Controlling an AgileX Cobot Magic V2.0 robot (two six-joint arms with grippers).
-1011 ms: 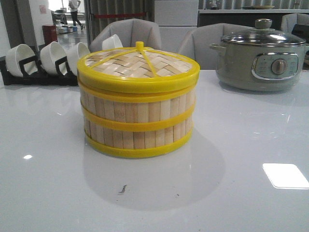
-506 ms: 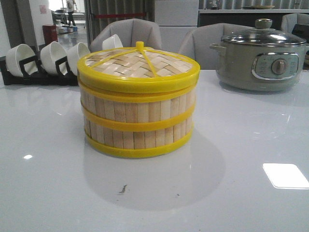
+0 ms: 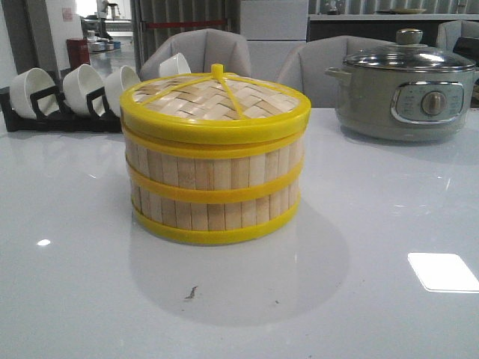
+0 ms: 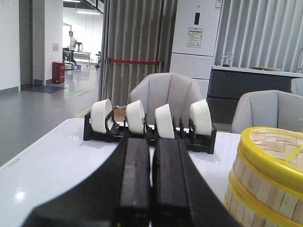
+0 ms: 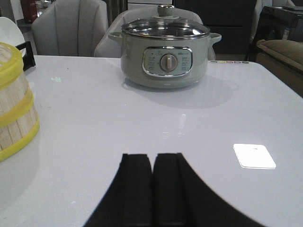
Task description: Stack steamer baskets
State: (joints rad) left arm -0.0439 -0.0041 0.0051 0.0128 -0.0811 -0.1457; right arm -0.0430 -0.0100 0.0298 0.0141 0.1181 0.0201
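Two steamer baskets stand stacked on the white table, the upper basket on the lower basket, with the woven-bamboo lid and its yellow knob on top. The stack also shows at the edge of the left wrist view and of the right wrist view. My left gripper is shut and empty, off to the stack's left. My right gripper is shut and empty, off to the stack's right. Neither gripper shows in the front view.
A black rack of white bowls stands at the back left. A grey electric pot with a glass lid stands at the back right. Grey chairs sit behind the table. A small dark speck lies on the table.
The stack and both grippers have not moved. Only a person far in the background has walked out of the front view.
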